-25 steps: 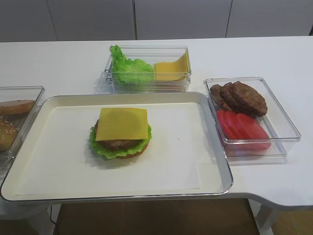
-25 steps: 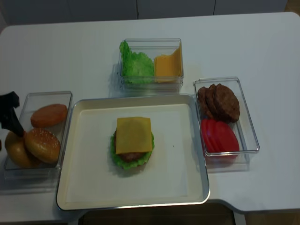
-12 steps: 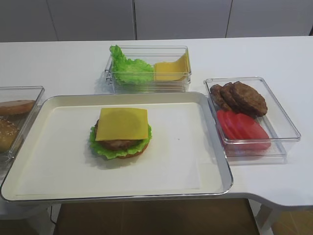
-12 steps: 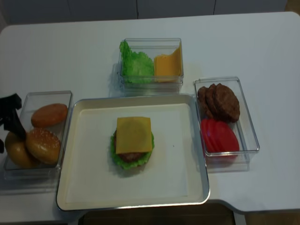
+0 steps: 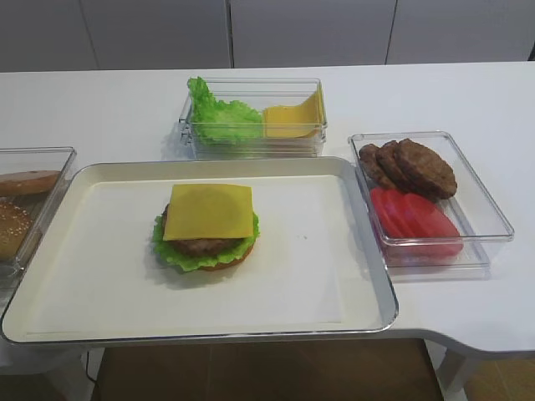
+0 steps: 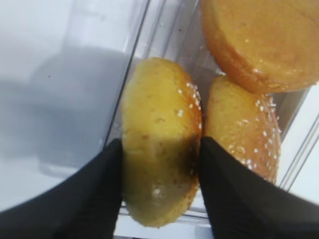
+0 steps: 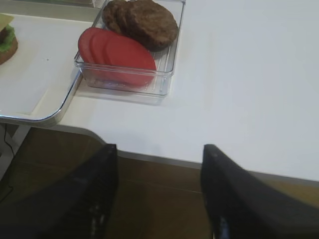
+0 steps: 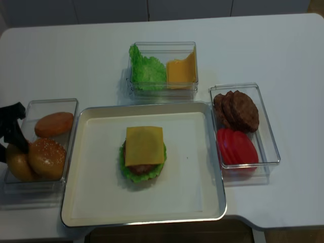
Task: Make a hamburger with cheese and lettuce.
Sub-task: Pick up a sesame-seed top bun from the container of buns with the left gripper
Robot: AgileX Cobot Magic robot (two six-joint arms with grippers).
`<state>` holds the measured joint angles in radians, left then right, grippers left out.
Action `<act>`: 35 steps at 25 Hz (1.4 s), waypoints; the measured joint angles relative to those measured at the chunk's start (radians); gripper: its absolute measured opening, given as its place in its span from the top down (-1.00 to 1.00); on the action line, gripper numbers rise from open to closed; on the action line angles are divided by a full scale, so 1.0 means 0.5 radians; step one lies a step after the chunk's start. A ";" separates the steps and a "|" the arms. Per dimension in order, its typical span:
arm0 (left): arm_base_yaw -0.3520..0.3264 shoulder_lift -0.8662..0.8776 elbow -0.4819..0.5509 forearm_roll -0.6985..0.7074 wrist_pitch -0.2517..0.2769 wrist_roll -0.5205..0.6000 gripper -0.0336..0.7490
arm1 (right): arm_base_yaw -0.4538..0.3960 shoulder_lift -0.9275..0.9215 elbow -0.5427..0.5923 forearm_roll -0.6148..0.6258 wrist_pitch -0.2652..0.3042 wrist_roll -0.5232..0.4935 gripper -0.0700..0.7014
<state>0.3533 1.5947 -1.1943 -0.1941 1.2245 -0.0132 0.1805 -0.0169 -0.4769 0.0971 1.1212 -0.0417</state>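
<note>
The left gripper [image 6: 159, 164] is at the far left, down in the clear bun box [image 8: 30, 109], its two dark fingers [image 6: 94, 194] pressed against either side of a sesame bun top [image 6: 162, 144] standing on edge, pinching it. A second seeded bun [image 6: 246, 129] touches it on the right, and a plain bun [image 8: 54, 123] lies at the back of the box. Well to the right of that gripper, on the tray [image 8: 96, 202], sits the hamburger [image 8: 144, 154] without a top: cheese [image 8: 145, 145] on a patty, lettuce [image 8: 132, 173] frilling out below. Behind the tray a box [image 8: 162, 68] holds spare lettuce and cheese slices. Right of the tray another box [image 8: 245, 126] holds patties [image 8: 238, 109] and tomato slices [image 8: 237, 147]. The right gripper [image 7: 159, 199] hangs spread and empty off the counter [image 7: 249, 89] edge, well apart from the hamburger.
</note>
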 joint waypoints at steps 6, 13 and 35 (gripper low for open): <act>0.000 0.000 -0.004 -0.030 0.000 0.007 0.11 | 0.000 0.000 0.000 0.000 0.000 0.000 -0.29; 0.000 0.000 -0.004 -0.054 0.000 0.026 0.20 | 0.000 0.000 0.000 0.000 0.000 0.000 -0.29; 0.000 -0.213 -0.004 0.015 0.000 0.073 0.23 | 0.000 0.000 0.000 0.000 0.000 0.000 -0.29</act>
<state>0.3533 1.4883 -1.1963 -0.1864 1.2243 0.0233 0.1805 -0.0169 -0.4769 0.0971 1.1212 -0.0417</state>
